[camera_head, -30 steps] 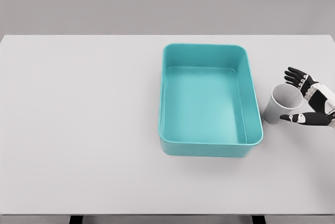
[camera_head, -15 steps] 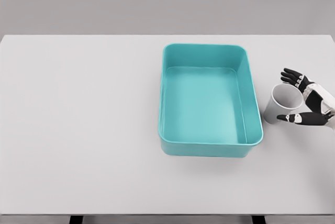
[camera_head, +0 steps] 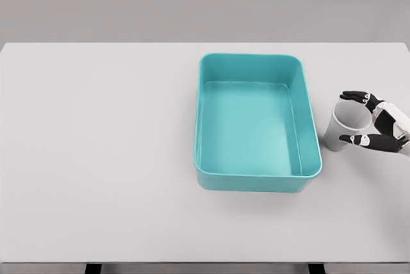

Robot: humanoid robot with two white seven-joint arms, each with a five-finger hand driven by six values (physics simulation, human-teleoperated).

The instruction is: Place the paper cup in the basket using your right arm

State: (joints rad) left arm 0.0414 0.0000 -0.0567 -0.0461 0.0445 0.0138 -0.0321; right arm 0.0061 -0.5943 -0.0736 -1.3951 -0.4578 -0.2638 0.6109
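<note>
Teal all over on the basket (camera_head: 256,123), a paler turquoise on its floor. At three o'clock, the paper cup (camera_head: 343,128) is plain white, grey inside. The right hand (camera_head: 375,123) shows black fingers with white joints. The table (camera_head: 96,159) is flat off-white; the backdrop is grey.

Right hand (camera_head: 377,122), fingers together.

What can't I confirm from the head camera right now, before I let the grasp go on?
- Right hand: the arm and wrist are cut off by the right edge of the head view.
- Contact on the paper cup: the fingers bracket its rim, but whether they touch it is too small to tell.
- Cup's far side: hidden by the hand.
- Left arm: out of view.
- Basket: nothing visible inside.
</note>
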